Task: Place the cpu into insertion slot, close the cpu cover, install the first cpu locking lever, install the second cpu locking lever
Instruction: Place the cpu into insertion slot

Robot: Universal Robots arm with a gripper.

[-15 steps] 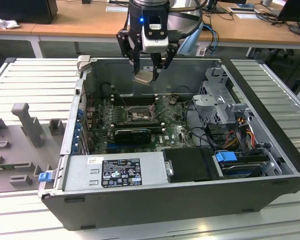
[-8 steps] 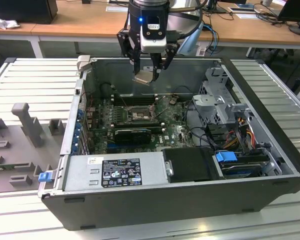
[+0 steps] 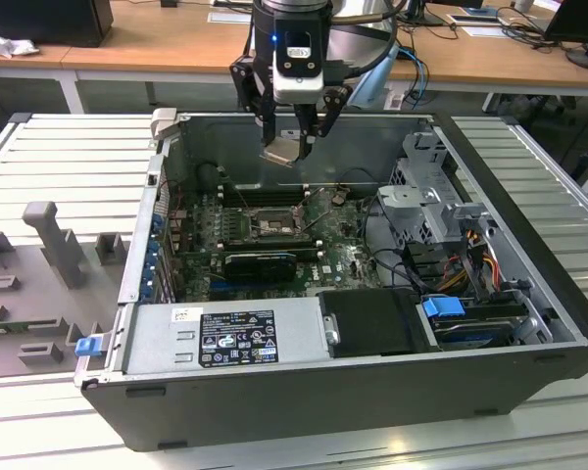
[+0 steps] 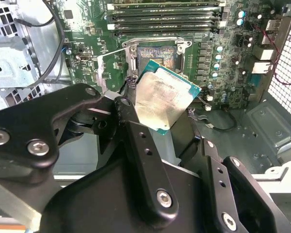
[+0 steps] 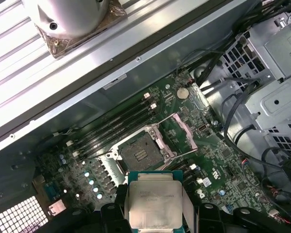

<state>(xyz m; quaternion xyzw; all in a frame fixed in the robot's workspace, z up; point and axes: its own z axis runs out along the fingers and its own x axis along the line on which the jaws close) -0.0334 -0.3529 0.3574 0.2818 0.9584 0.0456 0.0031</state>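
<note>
My gripper hangs inside the open computer case, above the motherboard, shut on the cpu, a small pale silver square held tilted. In both wrist views the cpu sits between the black fingers. Below it lies the insertion slot, uncovered, with its contact field showing. The cpu cover stands flipped open beside the slot. The cpu is clear of the slot, well above it.
Long memory slots run just behind the socket. A black ridged card lies in front of it. A power supply fills the case's near side. A drive cage and cables sit at the exterior view's right.
</note>
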